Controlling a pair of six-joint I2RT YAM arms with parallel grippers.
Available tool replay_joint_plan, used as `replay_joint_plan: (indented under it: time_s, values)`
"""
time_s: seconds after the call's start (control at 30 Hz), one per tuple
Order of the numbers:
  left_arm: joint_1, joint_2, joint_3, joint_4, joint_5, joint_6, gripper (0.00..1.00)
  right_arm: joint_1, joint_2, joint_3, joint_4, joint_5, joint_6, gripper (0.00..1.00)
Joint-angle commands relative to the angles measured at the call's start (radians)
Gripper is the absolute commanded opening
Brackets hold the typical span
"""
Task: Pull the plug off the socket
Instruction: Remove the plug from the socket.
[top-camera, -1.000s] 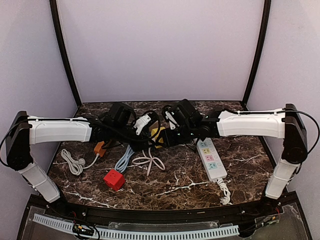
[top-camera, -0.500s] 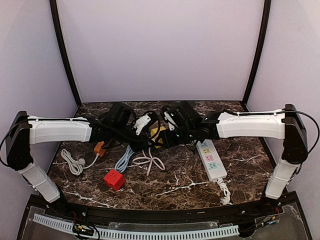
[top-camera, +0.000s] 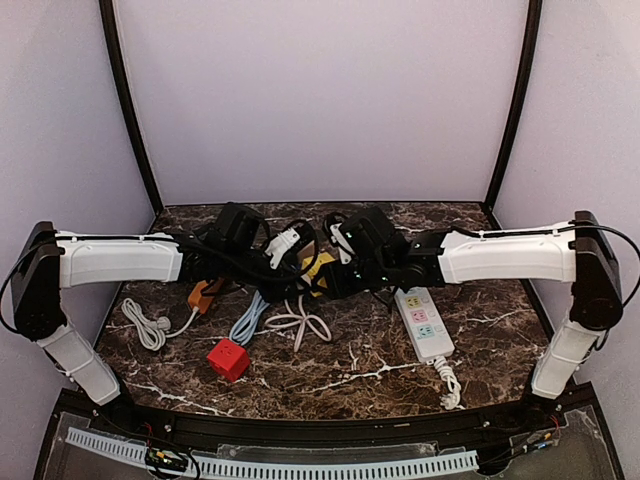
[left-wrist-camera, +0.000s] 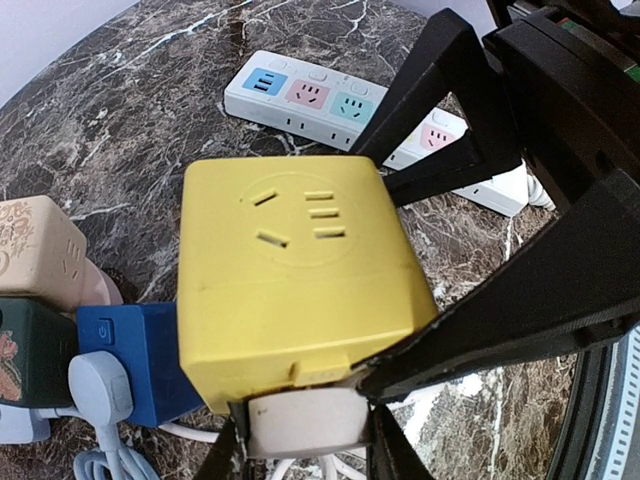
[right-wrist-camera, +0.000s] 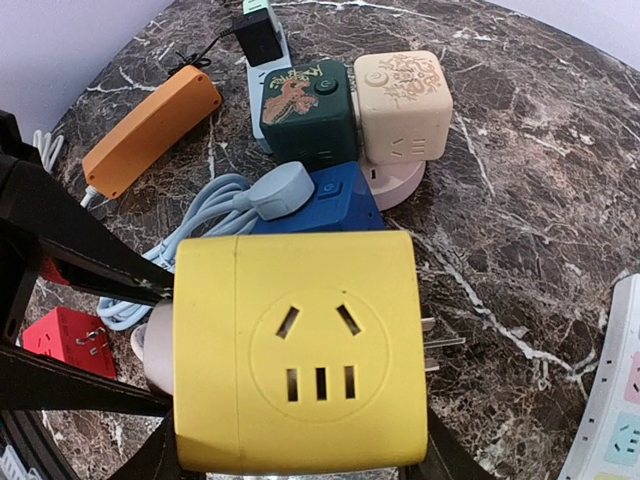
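**Dark marble table (top-camera: 370, 375), two arms, classic tug-of-war setup**

From above, the table is littered with power gear: a white power strip (top-camera: 422, 322) on the right and a red cube (top-camera: 228, 358) near the front. The left arm (top-camera: 115, 258) and right arm (top-camera: 505, 255) both reach in and meet at the back-middle, right over the yellow socket cube (top-camera: 316, 270). My guess is that one arm anchors while the other pulls, otherwise the cube would just drag along with the cord.

The left wrist view makes the roles clear. The left pincer (left-wrist-camera: 307, 440) is closed down narrow on the white plug (left-wrist-camera: 300, 415), one finger on each side of it. The plug sits flush against the bottom face of the socket cube (left-wrist-camera: 290, 290) with no gap I can see, so I'd call it not yet out. The right pincer (left-wrist-camera: 372, 272) comes in from the right, spread wide and clamped across the cube's body.

The right wrist view shows the same thing from the other side. The cube fills the frame between that pincer's own fingers, held firmly and, by the look of it, clear of the table. The plug pokes out of its left face between the other arm's black fingers. Metal prongs (right-wrist-camera: 440, 345) stick out of the right face; those look like the cube's own. A blue cube (right-wrist-camera: 335, 200) sits just behind.

Next move looks like a straight pull apart, keeping it in line so nothing twists.
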Motion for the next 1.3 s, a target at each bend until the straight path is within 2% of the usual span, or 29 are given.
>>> replay_joint_plan:
  time_s: [0.0, 0.17, 0.4, 0.63, 0.83, 1.0, 1.27]
  values:
    - [0.012, -0.023, 0.002, 0.026, 0.009, -0.001, 0.00, -0.002, 0.010, 0.049, -0.143, 0.147, 0.108, 0.00]
    - [-0.022, -0.034, -0.028, 0.051, -0.041, 0.015, 0.01, -0.019, 0.040, 0.105, -0.225, 0.200, 0.198, 0.00]
    - [-0.038, -0.032, -0.031, 0.058, -0.062, 0.018, 0.01, -0.025, 0.074, 0.152, -0.269, 0.219, 0.205, 0.00]
    - [-0.034, -0.027, -0.012, 0.029, -0.056, 0.026, 0.01, -0.026, 0.003, 0.039, -0.080, 0.100, 0.092, 0.00]
    - [-0.002, -0.021, 0.007, 0.015, 0.038, 0.015, 0.01, -0.020, -0.075, -0.079, 0.067, -0.004, -0.031, 0.00]
    - [0.014, 0.001, 0.033, -0.011, 0.146, 0.014, 0.01, -0.003, -0.119, -0.123, 0.105, -0.048, -0.126, 0.00]
    - [0.021, 0.009, 0.036, -0.010, 0.165, 0.011, 0.01, 0.029, -0.133, -0.138, 0.098, -0.035, -0.159, 0.00]
